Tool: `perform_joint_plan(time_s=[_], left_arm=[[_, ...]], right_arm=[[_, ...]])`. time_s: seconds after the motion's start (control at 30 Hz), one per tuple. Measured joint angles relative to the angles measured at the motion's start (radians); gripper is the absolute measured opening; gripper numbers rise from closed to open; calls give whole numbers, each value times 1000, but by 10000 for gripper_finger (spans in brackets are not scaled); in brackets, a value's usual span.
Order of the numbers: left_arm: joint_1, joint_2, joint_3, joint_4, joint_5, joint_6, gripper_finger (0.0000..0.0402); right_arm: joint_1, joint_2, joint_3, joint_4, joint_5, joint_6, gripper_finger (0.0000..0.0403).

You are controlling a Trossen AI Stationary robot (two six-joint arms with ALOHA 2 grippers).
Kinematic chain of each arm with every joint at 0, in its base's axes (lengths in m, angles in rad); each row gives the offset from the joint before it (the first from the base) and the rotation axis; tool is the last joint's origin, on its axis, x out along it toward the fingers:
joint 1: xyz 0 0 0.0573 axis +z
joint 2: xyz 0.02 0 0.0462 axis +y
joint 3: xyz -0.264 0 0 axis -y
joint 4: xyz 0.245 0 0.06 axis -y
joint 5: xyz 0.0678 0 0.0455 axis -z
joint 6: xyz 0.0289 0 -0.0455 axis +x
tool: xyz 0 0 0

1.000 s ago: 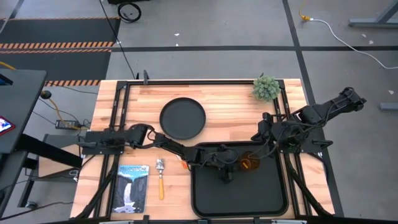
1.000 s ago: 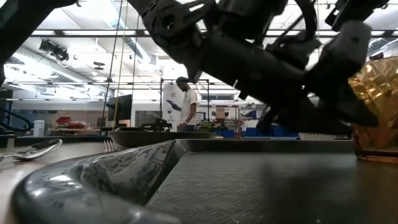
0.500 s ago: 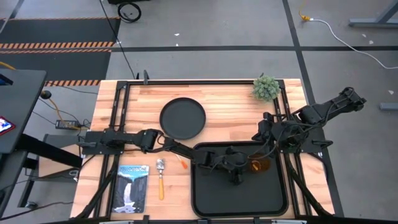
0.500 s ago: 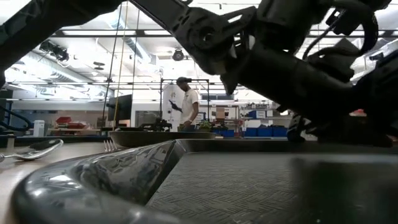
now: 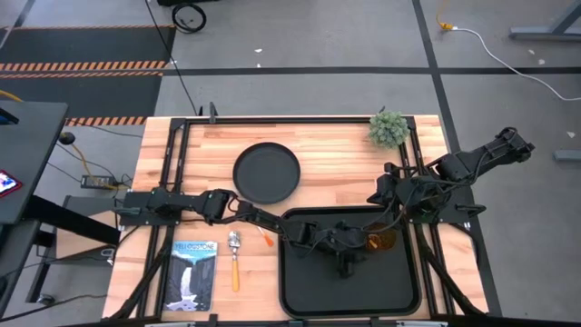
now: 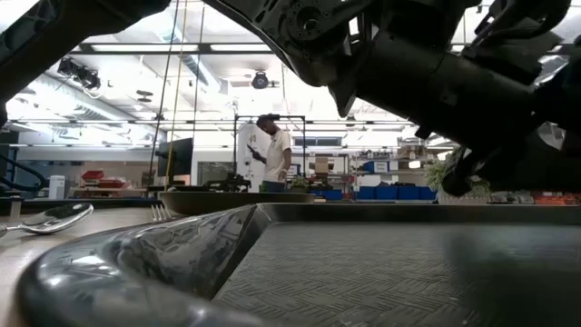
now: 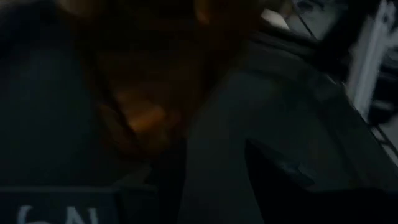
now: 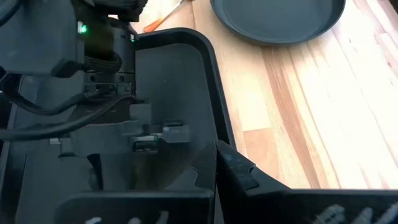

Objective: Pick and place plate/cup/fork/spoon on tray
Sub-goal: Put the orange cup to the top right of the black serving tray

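Note:
The amber cup (image 5: 384, 241) is at the black tray's (image 5: 283, 272) far right corner and fills the left wrist view (image 7: 149, 93) close up. My left gripper (image 5: 368, 242) reaches across the tray from the table's left and is part open at the cup. My right gripper (image 5: 381, 193) waits shut beyond the tray's far right corner. The round black plate (image 5: 266, 173) lies flat on the table behind the tray. The spoon (image 5: 234, 259) lies left of the tray. The fork (image 5: 266, 239) lies beside it, partly under my left arm. My left gripper is at the cup's side wall (image 7: 134, 124) and comes at it about level from the table's left. The gripper's own body hides the fingers, so whether and how it holds the cup cannot be told. I cannot tell whether the cup stands on the tray or is clear of it.
A booklet (image 5: 193, 272) lies at the near left. A small potted plant (image 5: 388, 127) stands at the far right. My left arm (image 6: 408, 64) spans the tray low. A person (image 6: 270, 150) stands in the room beyond the table.
My left gripper has gone toward the table's right edge, staying low over the tray. The cup has moved from the middle of the tray's far side to its far right corner. In the low view it is now out of frame.

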Motion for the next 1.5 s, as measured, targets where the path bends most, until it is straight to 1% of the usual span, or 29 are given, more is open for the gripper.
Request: perform_joint_plan(time_s=[0.13, 0.2, 0.3, 0.43, 0.5, 0.6, 0.63, 0.67, 0.7, 0.8, 0.93, 1.07, 1.5], left_arm=[[16, 19, 0, 65, -22, 7, 171], [24, 29, 0, 96, -55, 10, 171], [42, 30, 0, 103, -90, 12, 172], [67, 30, 0, 98, -87, 11, 172], [75, 25, 0, 95, -10, 10, 171], [71, 22, 4, 99, 134, -4, 171], [66, 22, 9, 97, 171, -5, 172], [60, 22, 11, 97, 185, -3, 172], [53, 22, 12, 101, 180, 5, 172], [33, 27, 12, 121, 93, 51, 172], [23, 51, 15, 229, 19, 87, 172], [35, 67, 14, 269, -15, 79, 171], [88, 74, 13, 262, -108, 90, 172]], right_arm=[[0, -3, 0, -1, 1, -8, 9], [0, -5, 0, 0, 2, -8, 9], [0, -10, 0, -1, 3, -8, 9], [0, -15, 0, -2, 0, -19, 9], [0, -14, 0, -6, -22, -21, 9], [0, -14, 0, -6, -28, -18, 9], [0, -14, 0, -6, -28, -18, 9], [0, -15, 0, -7, -28, -18, 9], [0, -15, 0, -6, -26, -17, 9], [0, -14, 0, -2, -19, -16, 9], [0, -14, 0, 8, -18, -6, 9], [0, -14, 0, 8, -17, 0, 9], [0, -15, 0, 9, -16, 0, 9]])
